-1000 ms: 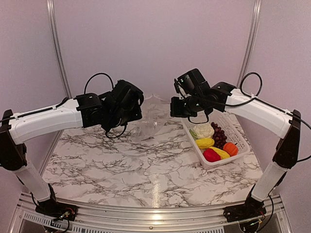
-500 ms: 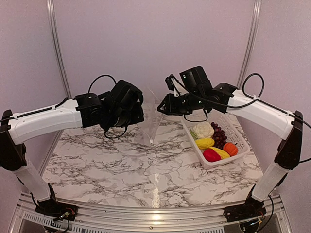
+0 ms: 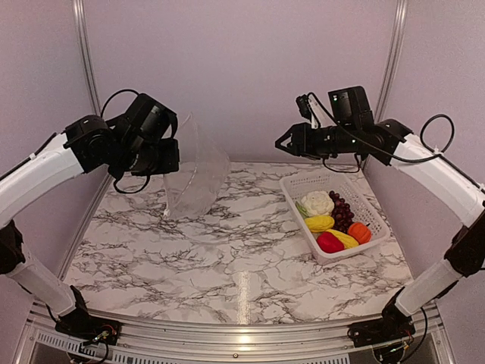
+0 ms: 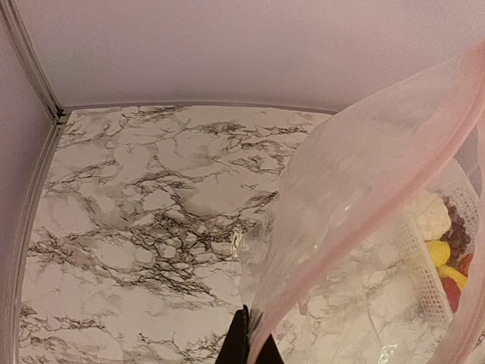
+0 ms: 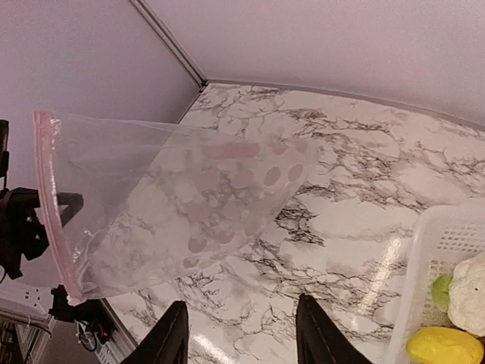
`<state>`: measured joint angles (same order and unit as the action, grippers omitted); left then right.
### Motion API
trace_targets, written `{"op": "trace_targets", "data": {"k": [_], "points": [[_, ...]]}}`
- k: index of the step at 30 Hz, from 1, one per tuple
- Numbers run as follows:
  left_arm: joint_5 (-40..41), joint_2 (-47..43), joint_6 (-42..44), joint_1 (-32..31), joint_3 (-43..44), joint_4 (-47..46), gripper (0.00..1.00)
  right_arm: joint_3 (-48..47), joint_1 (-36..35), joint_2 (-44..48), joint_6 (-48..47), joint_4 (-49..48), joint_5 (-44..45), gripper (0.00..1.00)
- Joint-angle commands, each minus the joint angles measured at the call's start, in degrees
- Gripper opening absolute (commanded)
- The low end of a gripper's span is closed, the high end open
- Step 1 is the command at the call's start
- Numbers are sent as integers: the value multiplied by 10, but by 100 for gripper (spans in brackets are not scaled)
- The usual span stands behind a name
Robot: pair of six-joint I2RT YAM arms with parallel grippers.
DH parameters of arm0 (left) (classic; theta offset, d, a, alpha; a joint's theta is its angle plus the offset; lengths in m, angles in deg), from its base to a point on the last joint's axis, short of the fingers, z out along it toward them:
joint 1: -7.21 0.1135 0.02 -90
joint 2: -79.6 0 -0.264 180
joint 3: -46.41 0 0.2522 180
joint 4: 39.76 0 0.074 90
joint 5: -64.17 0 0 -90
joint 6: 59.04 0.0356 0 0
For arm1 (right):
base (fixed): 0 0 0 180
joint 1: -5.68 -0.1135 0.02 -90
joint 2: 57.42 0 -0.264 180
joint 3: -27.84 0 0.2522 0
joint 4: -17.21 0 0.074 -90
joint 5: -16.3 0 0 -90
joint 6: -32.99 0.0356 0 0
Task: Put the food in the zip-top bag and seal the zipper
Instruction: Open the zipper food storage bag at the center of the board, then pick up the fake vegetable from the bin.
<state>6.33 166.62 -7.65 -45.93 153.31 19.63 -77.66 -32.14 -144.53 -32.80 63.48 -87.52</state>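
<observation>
Aloft, left claw pinches the crinkly clear zip-top bag; right claw gapes, empty.

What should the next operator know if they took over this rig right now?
Left gripper: shut on the zip-top bag, holding it up in the air on the left.
Right gripper: open and empty, in the air near the far end of the basket.
Food: all in the basket; the bag is empty.
Done: bag lifted.
Left: load every piece, then seal the zipper.
</observation>
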Motion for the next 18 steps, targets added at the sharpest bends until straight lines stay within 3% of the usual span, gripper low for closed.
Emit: {"op": "trace_targets", "data": {"k": [1,5,11,18], "points": [[49,-70,79,21,43,148,0,48,64,43,-16,60,53,44],[0,-83,113,22,33,151,0,120,119,72,-16,59,56,41],[-142,-26,71,21,20,72,0,135,148,55,-31,78,60,41],[-164,-2,45,21,-3,14,0,136,149,24,-48,124,111,43]]}}
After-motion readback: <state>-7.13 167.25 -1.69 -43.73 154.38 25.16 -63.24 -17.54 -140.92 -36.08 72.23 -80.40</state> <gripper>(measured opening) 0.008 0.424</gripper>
